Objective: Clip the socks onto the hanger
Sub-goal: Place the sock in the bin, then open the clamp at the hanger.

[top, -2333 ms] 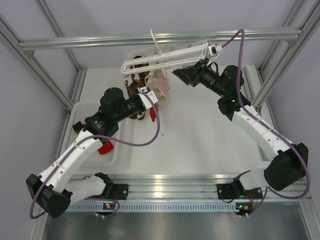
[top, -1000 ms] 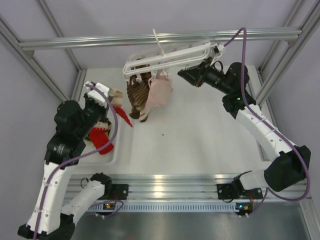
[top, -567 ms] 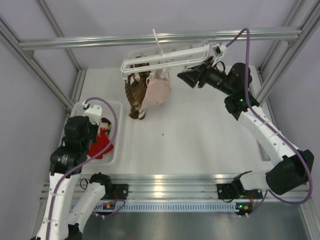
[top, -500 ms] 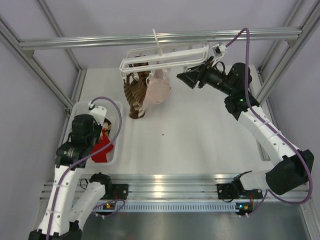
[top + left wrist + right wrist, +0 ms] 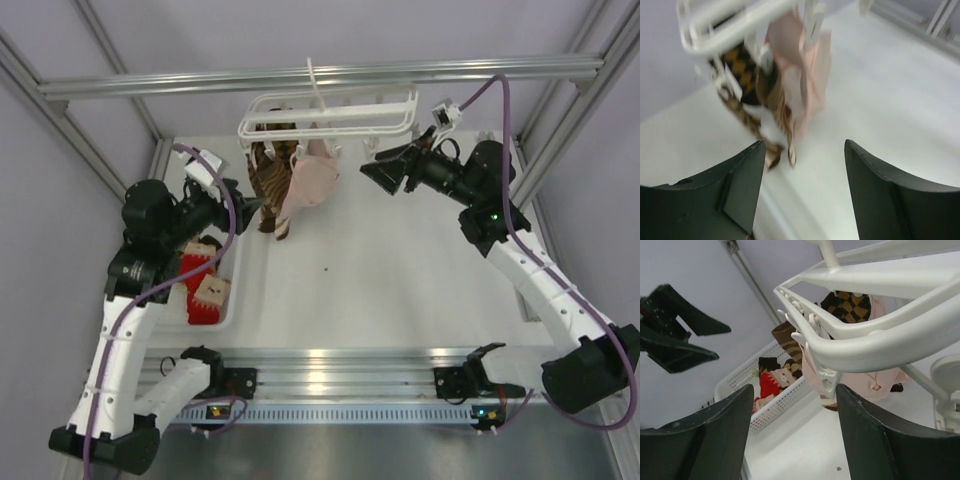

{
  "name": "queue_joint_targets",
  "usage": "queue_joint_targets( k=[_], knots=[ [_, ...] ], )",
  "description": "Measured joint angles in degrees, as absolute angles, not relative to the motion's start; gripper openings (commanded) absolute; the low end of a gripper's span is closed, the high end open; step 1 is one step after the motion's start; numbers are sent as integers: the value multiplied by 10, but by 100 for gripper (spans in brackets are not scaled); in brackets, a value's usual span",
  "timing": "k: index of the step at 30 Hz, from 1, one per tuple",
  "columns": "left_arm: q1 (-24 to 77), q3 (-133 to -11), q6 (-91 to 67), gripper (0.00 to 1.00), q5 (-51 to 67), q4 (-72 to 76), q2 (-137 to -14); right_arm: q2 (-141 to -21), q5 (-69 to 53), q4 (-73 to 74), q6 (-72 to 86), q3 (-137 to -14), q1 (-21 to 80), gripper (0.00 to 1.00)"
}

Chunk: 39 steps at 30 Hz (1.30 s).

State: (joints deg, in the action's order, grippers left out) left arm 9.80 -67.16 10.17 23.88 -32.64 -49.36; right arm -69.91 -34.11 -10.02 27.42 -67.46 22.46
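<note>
White tabletop (image 5: pixel 400 270); hanger (image 5: pixel 880 345) under aluminium rail (image 5: pixel 200 80), basket (image 5: pixel 771 412) nearby

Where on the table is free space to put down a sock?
Free: the white table between the white mesh basket on the left and the right arm. Crowded: under the white plastic hanger, where the brown striped sock and pale pink sock hang, and inside the basket.
</note>
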Motion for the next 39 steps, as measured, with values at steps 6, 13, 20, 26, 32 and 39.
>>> queue_joint_targets(
  k=[6,13,20,26,32,39],
  knots=[
    [254,-641,49,68,227,-88,-554,-674,-338,-81,265,-663,224,67],
    [378,-618,56,68,118,73,-665,-638,-334,-25,240,-663,224,81],
    [389,-618,57,70,20,191,-740,-592,-332,8,227,-660,224,82],
    [390,-606,56,70,30,305,-774,-569,-326,8,223,-643,224,82],
    [390,-605,45,64,58,369,-811,-573,-328,8,220,-642,224,77],
    [391,-618,33,61,81,396,-859,-583,-328,7,223,-642,224,67]
  ],
)
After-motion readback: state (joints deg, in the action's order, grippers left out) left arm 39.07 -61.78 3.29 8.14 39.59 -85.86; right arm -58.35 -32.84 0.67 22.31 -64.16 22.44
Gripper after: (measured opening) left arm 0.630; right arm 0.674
